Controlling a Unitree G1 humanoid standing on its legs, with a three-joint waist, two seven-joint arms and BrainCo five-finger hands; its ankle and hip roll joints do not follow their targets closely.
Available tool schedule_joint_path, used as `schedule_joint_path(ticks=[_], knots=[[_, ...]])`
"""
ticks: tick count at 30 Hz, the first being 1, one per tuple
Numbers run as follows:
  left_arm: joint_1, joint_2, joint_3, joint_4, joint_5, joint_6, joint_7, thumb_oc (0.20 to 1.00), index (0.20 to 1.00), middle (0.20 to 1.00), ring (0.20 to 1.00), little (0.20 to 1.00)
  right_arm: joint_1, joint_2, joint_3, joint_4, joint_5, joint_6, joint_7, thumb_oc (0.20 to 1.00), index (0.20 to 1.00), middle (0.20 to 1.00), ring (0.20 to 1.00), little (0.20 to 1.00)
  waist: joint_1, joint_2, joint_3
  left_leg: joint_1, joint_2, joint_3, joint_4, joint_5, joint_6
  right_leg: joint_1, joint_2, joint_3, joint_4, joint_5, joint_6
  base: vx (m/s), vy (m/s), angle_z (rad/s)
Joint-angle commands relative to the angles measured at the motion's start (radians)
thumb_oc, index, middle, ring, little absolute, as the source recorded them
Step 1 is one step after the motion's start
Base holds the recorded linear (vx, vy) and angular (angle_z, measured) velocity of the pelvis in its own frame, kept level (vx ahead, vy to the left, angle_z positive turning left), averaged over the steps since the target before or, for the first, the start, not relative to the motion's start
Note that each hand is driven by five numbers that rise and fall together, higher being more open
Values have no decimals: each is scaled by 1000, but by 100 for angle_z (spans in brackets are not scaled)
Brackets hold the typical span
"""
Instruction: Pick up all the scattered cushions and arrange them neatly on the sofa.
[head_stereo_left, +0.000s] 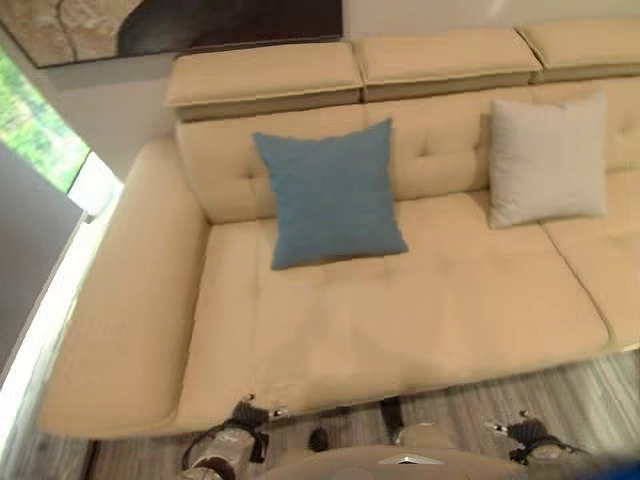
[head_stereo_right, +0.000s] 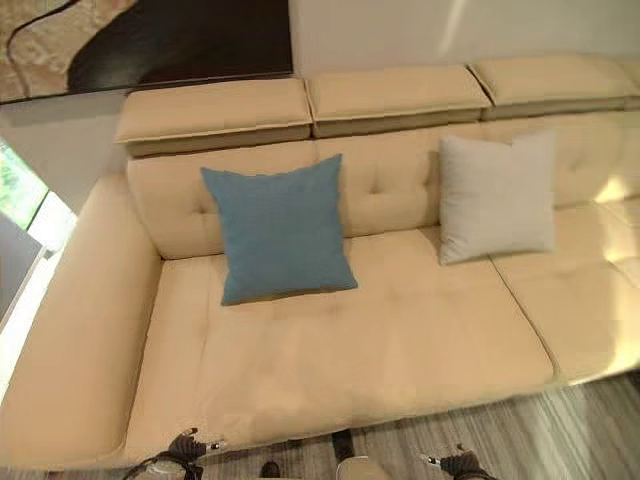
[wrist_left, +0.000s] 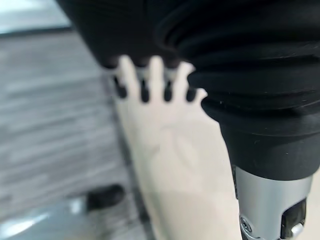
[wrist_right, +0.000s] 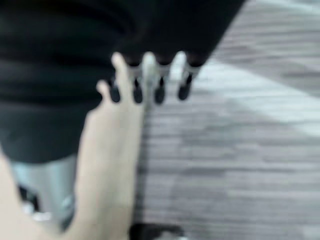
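Left hand low by the front edge of the sofa, fingers straight and relaxed, holding nothing. Right hand likewise low over the wood floor, fingers extended, empty.

Farther out, on the seat: blue cushion upright, leaned against the backrest near the left armrest, face toward the room, roughly square with no marked long axis, turned slightly off square. Beige cushion well apart to the right, upright against the backrest, a little taller than wide, long axis near vertical.

Step in hand, by judgement: both visible cushions already placed; search or check stage. No cushion seen on the visible strip of floor. Next move likely calls for scanning the surrounding floor for any remaining cushion, or squaring the blue cushion.
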Motion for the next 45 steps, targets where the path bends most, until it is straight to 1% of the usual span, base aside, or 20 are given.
schedule_joint_path(ticks=[1, 2, 3, 5, 8, 11, 12, 17, 21, 22, 24, 25, 27, 29, 33, 35, 37, 41, 42, 45], knots=[[-4, 49, -8, -13, 13, -24, -12, 1000, 1000, 1000, 1000, 1000, -53, -6, 24, 21, 17, 9, 3, 1000, 1000, 1000, 1000, 1000, 33, -28, 23, -31, -41, 53, 82, -25, -25, -54, -26, 2, 28, 52, 162, -287, 283, -192], [-6, 53, -10, -12, 25, -24, -12, 1000, 1000, 1000, 1000, 1000, -57, -3, 29, 24, 9, 11, 3, 1000, 1000, 1000, 1000, 1000, 38, -31, 30, -34, -42, 78, 74, -21, -21, -78, -26, 13, 26, 65, 173, -361, 283, -206], [-12, 65, -21, -13, 50, -25, -17, 1000, 1000, 1000, 1000, 1000, -64, 3, 35, 25, -1, 14, 8, 1000, 1000, 1000, 1000, 1000, 46, -30, 50, -42, -34, 124, 71, -15, -17, -110, -28, -50, 41, 56, 172, -278, 163, -201], [-14, 75, -26, -9, 70, -22, -24, 1000, 1000, 1000, 1000, 1000, -63, 5, 36, 31, -9, 14, 11, 1000, 1000, 1000, 1000, 1000, 66, -22, 65, -50, -24, 163, 66, 0, -14, -103, -47, -192, 118, 5, 133, -217, 119, -146], [-20, 81, -39, -7, 91, -15, -36, 1000, 1000, 1000, 1000, 1000, -59, 5, 40, 41, -24, 16, 13, 1000, 1000, 1000, 1000, 1000, 66, -13, 64, -48, -15, 181, 39, 22, -14, -85, -37, -250, 190, -42, 107, -126, 51, -108], [-22, 83, -45, -1, 105, -8, -51, 1000, 1000, 1000, 1000, 1000, -53, 5, 33, 48, -31, 20, 17, 1000, 1000, 1000, 1000, 1000, 90, 12, 50, -44, 18, 226, 3, 47, -12, -27, -53, -367, 303, -142, 84, -142, 1, -36], [-12, 78, -36, 12, 106, -4, -59, 1000, 1000, 1000, 1000, 1000, -44, 6, 27, 50, -30, 19, 20, 1000, 1000, 1000, 1000, 1000, 111, 14, 36, -51, 32, 268, 3, 49, -13, 45, -87, -439, 285, -178, 82, -152, -81, -52], [-16, 60, -42, 33, 132, 0, -69, 1000, 1000, 1000, 1000, 1000, -30, 14, 20, 29, 4, 5, 17, 1000, 1000, 1000, 1000, 1000, 86, -9, 31, -74, 51, 296, 67, 49, -44, 92, -19, -360, 108, -142, 76, -51, -162, -53], [-22, 46, -57, 23, 135, 2, -71, 1000, 1000, 1000, 1000, 1000, -14, 15, 10, 28, 28, 4, 13, 1000, 1000, 1000, 1000, 1000, 74, -11, 40, -76, 67, 284, 113, 38, -55, 121, -1, -341, 69, -131, 67, -43, -84, -1], [-25, 40, -61, 13, 126, 0, -64, 1000, 1000, 1000, 1000, 1000, -12, 12, 11, 28, 34, 3, 11, 1000, 1000, 1000, 1000, 1000, 84, -15, 50, -92, 58, 224, 155, 25, -56, 122, 2, -318, 63, -128, 63, -120, -18, -44], [-16, 31, -62, 0, 86, -1, -48, 1000, 1000, 1000, 1000, 1000, -11, 10, 25, 30, 35, 5, 15, 1000, 1000, 1000, 1000, 1000, 112, -21, 56, -105, -1, -2, 171, -11, -59, 94, 13, -234, 65, -99, 62, -167, 25, -132], [-21, 27, -69, 10, 90, 2, -46, 1000, 1000, 1000, 1000, 1000, -8, 7, 21, 34, 37, 6, 17, 1000, 1000, 1000, 1000, 1000, 108, -17, 51, -98, -11, -23, 154, -13, -52, 76, 13, -197, 73, -88, 70, -82, 70, -198], [-25, 27, -69, 16, 91, 3, -47, 1000, 1000, 1000, 1000, 1000, -9, 7, 12, 39, 47, 7, 20, 1000, 1000, 1000, 1000, 1000, 101, -11, 48, -88, -7, -5, 128, -8, -47, 68, 12, -183, 76, -83, 75, -60, 135, -132], [-37, 36, -75, 16, 95, -3, -43, 1000, 1000, 1000, 1000, 1000, -29, 8, 4, 44, 61, 9, 19, 1000, 1000, 1000, 1000, 1000, 90, -9, 57, -76, -22, 10, 94, -7, -29, 4, 2, -127, 89, -40, 104, -146, 214, -42], [-43, 50, -73, 12, 99, -11, -40, 1000, 1000, 1000, 1000, 1000, -54, 12, 9, 44, 60, 7, 17, 1000, 1000, 1000, 1000, 1000, 89, -12, 75, -76, -26, 62, 59, 4, -15, -58, -5, -84, 91, 10, 141, -175, 175, -121], [-40, 66, -60, 17, 93, -13, -37, 1000, 1000, 1000, 1000, 1000, -71, 19, 11, 44, 53, 9, 15, 1000, 1000, 1000, 1000, 1000, 100, -16, 92, -80, -21, 119, 41, 20, -8, -108, -14, -133, 125, 15, 154, -153, 124, -170], [-30, 77, -36, 28, 85, -10, -36, 1000, 1000, 1000, 1000, 1000, -68, 15, 11, 49, 42, 5, 13, 1000, 1000, 1000, 1000, 1000, 133, 7, 97, -83, 11, 169, 24, 43, -7, -84, -70, -359, 207, -63, 98, -172, 70, -125], [-26, 81, -28, 37, 86, -5, -40, 1000, 1000, 1000, 1000, 1000, -66, 10, 6, 52, 39, 6, 18, 1000, 1000, 1000, 1000, 1000, 138, 17, 83, -77, 27, 206, 8, 60, -5, -41, -63, -393, 294, -131, 80, -91, -2, -57], [-24, 77, -26, 43, 89, -1, -41, 1000, 1000, 1000, 1000, 1000, -62, 13, 5, 57, 34, 11, 17, 1000, 1000, 1000, 1000, 1000, 150, 12, 74, -82, 31, 228, 15, 55, -9, 1, -84, -444, 261, -142, 78, -52, -138, -32], [-18, 62, -17, 45, 72, -2, -40, 1000, 1000, 1000, 1000, 1000, -67, 14, 18, 50, 36, 9, 23, 1000, 1000, 1000, 1000, 1000, 142, 1, 47, -72, 40, 257, 10, 59, -24, 28, -38, -403, 143, -119, 77, 28, -178, -77]])
